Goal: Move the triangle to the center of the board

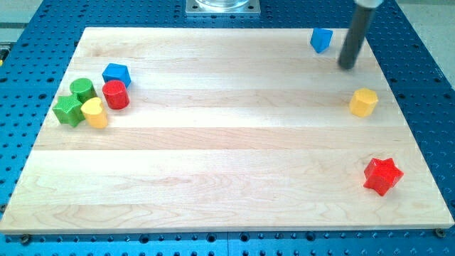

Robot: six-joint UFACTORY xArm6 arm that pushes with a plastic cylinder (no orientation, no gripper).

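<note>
A small blue block (321, 40) that looks wedge-like or triangular sits near the view's top right on the wooden board (227, 163). My tip (346, 67) is a little to the right of and below it, with a small gap between them. The dark rod slants up toward the view's top edge. A yellow hexagon-like block (363, 102) lies below the tip, apart from it.
A red star (382, 176) sits at the lower right. A cluster at the left holds a blue block (116, 73), a red cylinder (115, 94), a green round block (82, 89), a green star (68, 109) and a yellow block (94, 112).
</note>
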